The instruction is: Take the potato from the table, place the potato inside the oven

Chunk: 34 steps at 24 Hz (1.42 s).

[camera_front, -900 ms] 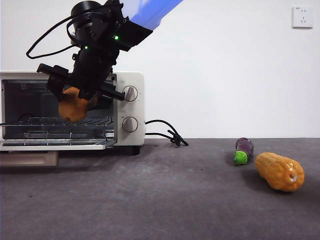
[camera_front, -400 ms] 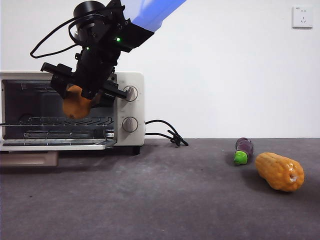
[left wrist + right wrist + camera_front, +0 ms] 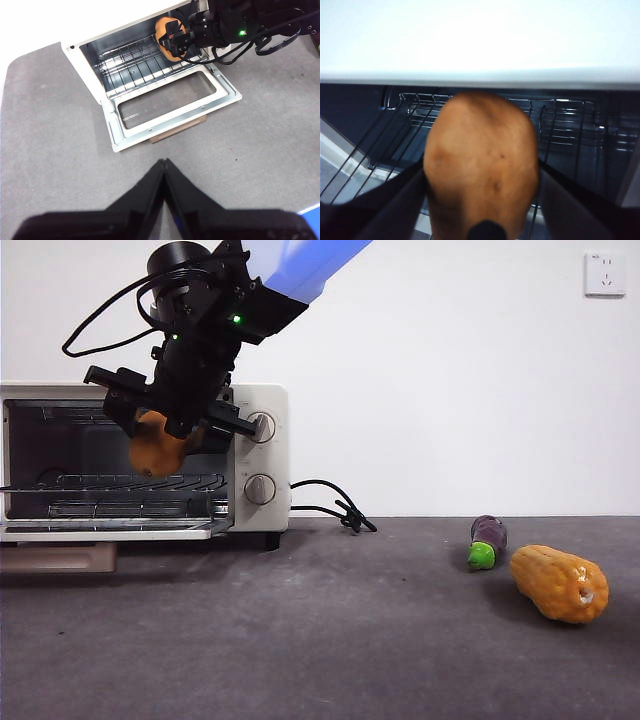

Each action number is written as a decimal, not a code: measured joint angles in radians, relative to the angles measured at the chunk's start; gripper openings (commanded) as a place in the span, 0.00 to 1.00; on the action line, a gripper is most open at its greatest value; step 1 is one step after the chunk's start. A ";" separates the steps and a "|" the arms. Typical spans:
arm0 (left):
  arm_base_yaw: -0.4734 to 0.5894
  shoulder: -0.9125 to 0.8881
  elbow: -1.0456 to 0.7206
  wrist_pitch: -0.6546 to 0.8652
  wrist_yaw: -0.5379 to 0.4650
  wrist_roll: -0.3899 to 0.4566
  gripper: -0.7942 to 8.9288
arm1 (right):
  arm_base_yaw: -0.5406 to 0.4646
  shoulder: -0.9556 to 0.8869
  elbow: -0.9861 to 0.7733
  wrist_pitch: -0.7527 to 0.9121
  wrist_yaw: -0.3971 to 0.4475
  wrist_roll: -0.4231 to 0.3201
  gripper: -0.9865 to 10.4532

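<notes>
The orange-brown potato (image 3: 157, 448) hangs in my right gripper (image 3: 163, 440), which is shut on it in front of the oven's open mouth, above the wire rack. In the right wrist view the potato (image 3: 481, 160) fills the middle between both black jaws, with the oven (image 3: 470, 45) top and racks behind it. The cream-white oven (image 3: 262, 455) stands at the left with its door (image 3: 170, 102) folded down. My left gripper (image 3: 164, 165) is shut with nothing in it, high above the grey table (image 3: 50, 165); its view shows the potato (image 3: 167, 31) at the oven opening.
A purple eggplant (image 3: 487, 539) and a bumpy yellow corn cob (image 3: 559, 583) lie on the table (image 3: 320, 640) at the right. The oven's black cord (image 3: 335, 505) trails beside it. The door's brown handle hangs under the open door.
My right gripper has lifted the potato a little and shifted it slightly right, staying in front of the oven opening. The left arm has not visibly moved.
</notes>
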 measured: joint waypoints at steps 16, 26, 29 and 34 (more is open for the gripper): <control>0.000 0.000 0.000 0.000 0.000 0.000 0.08 | 0.004 0.000 0.053 -0.113 -0.024 0.006 0.61; 0.000 0.000 0.000 0.000 0.000 0.000 0.08 | 0.071 0.002 0.295 -0.537 -0.025 0.035 0.60; 0.000 0.000 0.000 0.000 0.000 0.000 0.08 | 0.099 0.002 0.396 -0.709 -0.020 0.017 0.37; 0.000 0.000 0.000 0.000 0.000 0.000 0.08 | 0.139 0.002 0.566 -1.019 -0.045 -0.113 0.08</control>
